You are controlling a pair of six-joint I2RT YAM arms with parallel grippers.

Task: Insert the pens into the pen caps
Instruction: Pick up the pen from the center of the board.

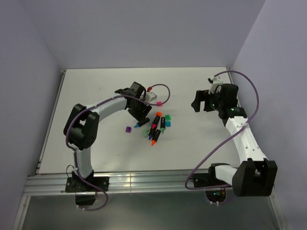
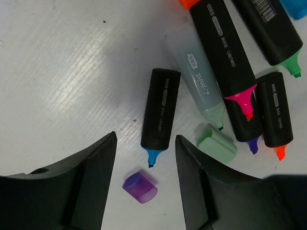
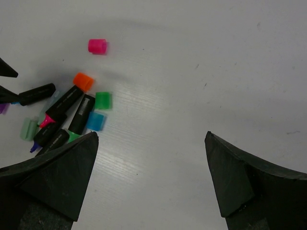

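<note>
Left gripper [image 2: 145, 140], jaws apart, straddles the blue-tipped pen [image 2: 160, 112] near its nib — pinched there it may pivot loose; right gripper [image 3: 151, 135] gapes empty.

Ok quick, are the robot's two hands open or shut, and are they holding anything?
Left gripper: open, straddling the blue-tipped pen, not gripping it.
Right gripper: open, holding nothing.

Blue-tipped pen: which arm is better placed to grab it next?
Left. The left fingers flank the blue-tipped pen at its tip end. The right fingers hover wide open over bare table, off to the side of the pens.
</note>
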